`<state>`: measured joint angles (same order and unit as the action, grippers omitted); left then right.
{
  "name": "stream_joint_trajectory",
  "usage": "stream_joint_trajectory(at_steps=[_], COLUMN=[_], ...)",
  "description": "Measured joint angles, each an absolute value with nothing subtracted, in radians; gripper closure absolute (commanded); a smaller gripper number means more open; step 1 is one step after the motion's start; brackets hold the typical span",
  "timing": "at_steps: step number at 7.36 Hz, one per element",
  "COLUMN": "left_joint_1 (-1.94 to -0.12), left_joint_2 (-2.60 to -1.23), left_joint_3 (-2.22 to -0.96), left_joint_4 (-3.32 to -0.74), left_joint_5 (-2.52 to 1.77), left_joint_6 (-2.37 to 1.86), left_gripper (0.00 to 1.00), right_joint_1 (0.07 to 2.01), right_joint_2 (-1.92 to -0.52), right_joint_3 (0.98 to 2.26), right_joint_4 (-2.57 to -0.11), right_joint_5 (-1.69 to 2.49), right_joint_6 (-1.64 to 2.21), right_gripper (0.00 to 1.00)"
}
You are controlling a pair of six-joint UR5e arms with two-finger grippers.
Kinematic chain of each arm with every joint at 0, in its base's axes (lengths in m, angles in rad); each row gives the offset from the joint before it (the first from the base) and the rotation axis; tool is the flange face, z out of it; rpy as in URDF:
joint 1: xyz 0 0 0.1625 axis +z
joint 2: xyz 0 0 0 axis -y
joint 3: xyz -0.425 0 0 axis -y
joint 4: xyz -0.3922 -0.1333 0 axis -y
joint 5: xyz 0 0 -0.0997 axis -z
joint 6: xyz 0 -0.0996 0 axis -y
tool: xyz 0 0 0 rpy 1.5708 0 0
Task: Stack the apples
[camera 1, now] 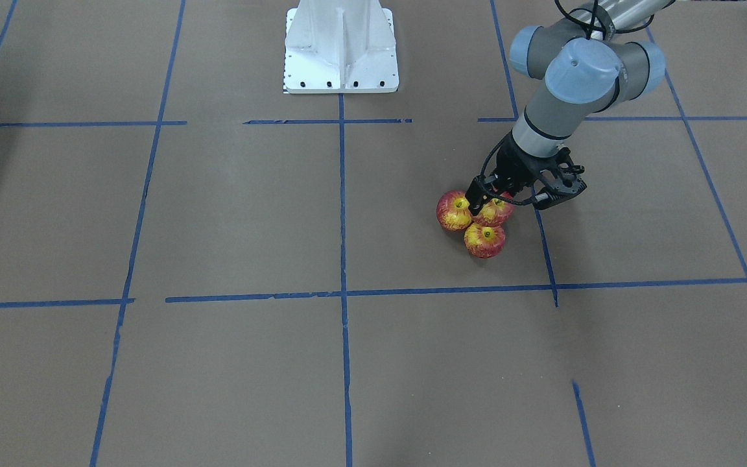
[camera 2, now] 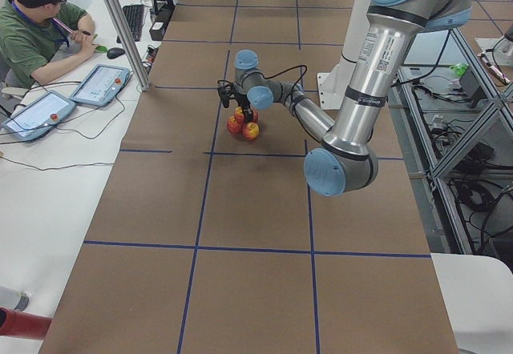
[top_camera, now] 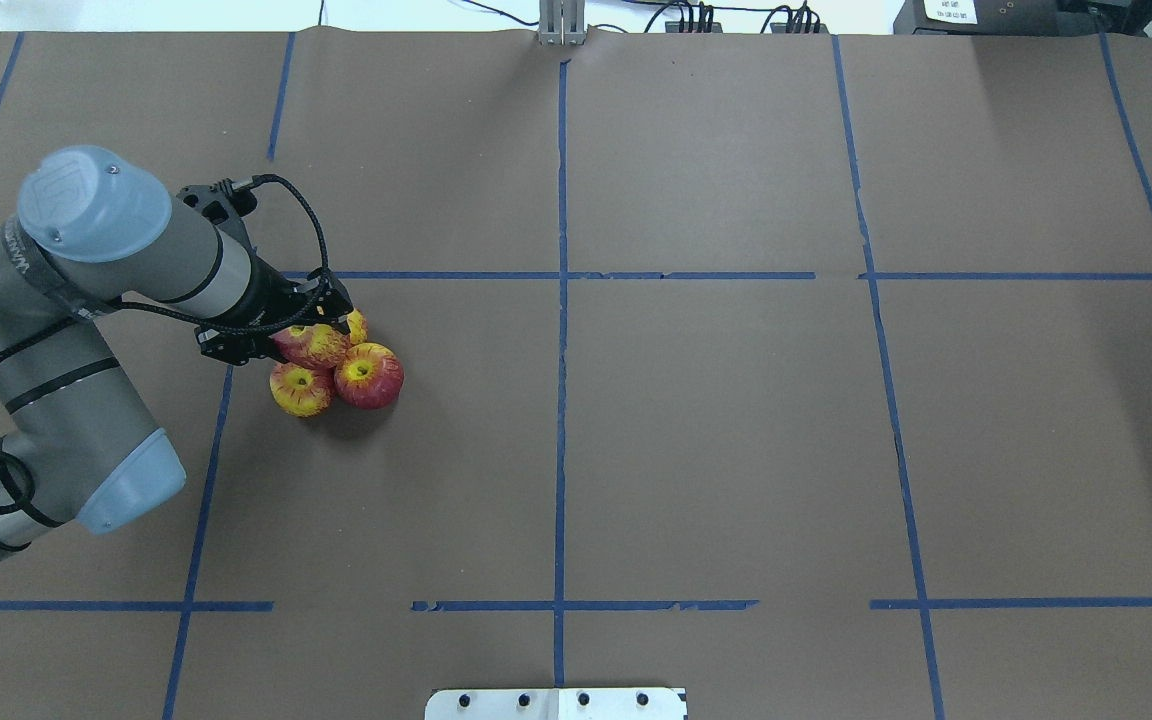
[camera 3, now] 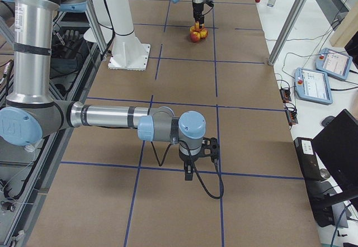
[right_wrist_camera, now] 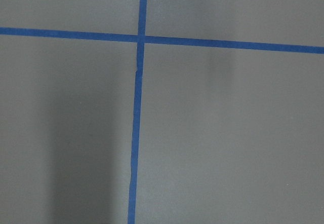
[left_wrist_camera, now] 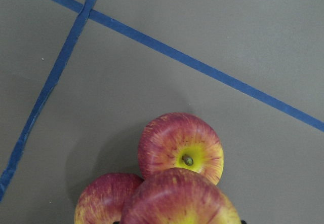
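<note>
Letting go of the fourth apple (top_camera: 314,346) over three apples (top_camera: 369,376) on the table (top_camera: 736,450), the left gripper (camera 1: 502,200) had its jaws opening; released off-centre, the apple could roll off, scattering them.

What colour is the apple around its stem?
Yellow around the stem, apple otherwise red; clearest in left wrist view.

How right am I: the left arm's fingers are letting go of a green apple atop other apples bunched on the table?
Only the colour is wrong: the apple is red streaked with yellow, as the left wrist view shows. The fingers are letting go of it atop the other apples bunched on the table.
</note>
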<state>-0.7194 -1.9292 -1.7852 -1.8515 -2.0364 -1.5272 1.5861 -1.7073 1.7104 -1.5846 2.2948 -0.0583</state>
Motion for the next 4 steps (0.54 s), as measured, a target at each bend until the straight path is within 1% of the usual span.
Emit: stream_joint_trajectory(at_steps=[4], left_joint_1=[-0.731], left_joint_2=[-1.917], left_joint_3=[-1.805], left_joint_4=[-1.851], left_joint_5=[-2.038], left_joint_6=[-1.522], left_gripper=[0.01], right_joint_1=[1.586], right_joint_2=[-1.707], right_joint_3=[1.71], right_joint_4=[-1.585], right_joint_5=[2.295], right_joint_6=[-0.058], right_gripper=[0.0])
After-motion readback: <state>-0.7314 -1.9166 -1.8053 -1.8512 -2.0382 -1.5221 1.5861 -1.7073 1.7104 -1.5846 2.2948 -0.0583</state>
